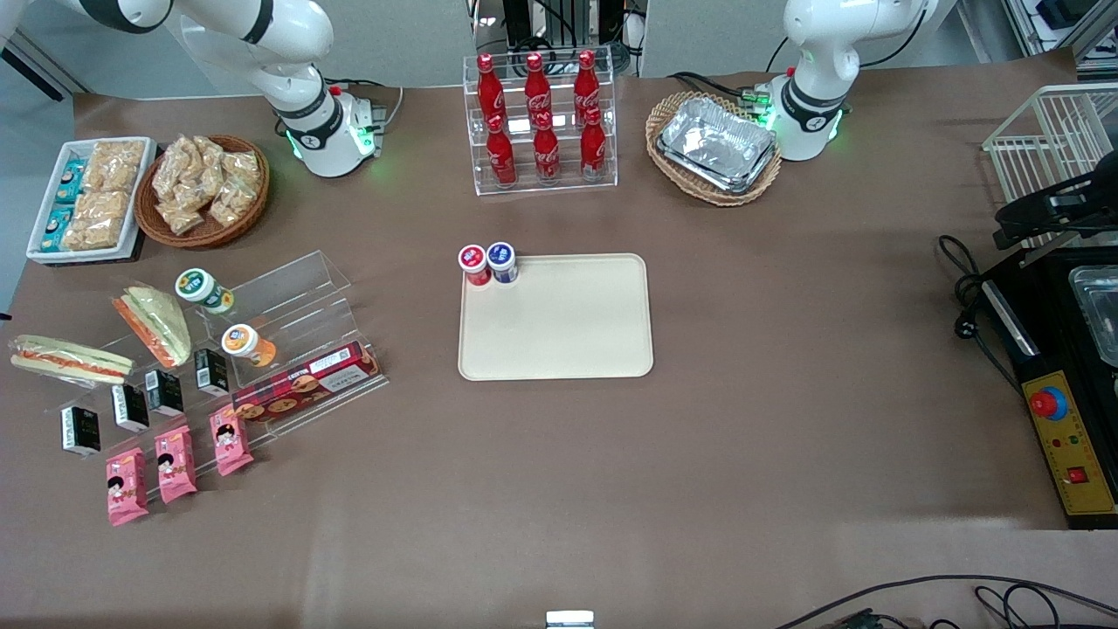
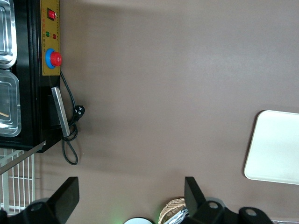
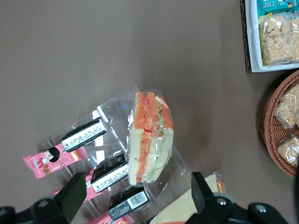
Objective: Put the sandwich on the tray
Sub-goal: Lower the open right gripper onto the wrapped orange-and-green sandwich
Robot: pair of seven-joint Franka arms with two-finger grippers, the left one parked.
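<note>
The sandwich (image 1: pixel 70 359) lies on the clear rack at the working arm's end of the desk; we count one more wedge sandwich (image 1: pixel 155 325) beside it. The gripper (image 3: pixel 135 198) hovers above it, jaws spread and empty. One tray (image 1: pixel 555 316) sits mid-desk with two small jars (image 1: pixel 487 263) at its corner.

A robot lab is indicated: snacks and cola bottles (image 1: pixel 541 118) are laid out shop-style on a brown-covered table (image 1: pixel 786 349), beside a control box (image 1: pixel 1070 445) with an emergency-stop button.
</note>
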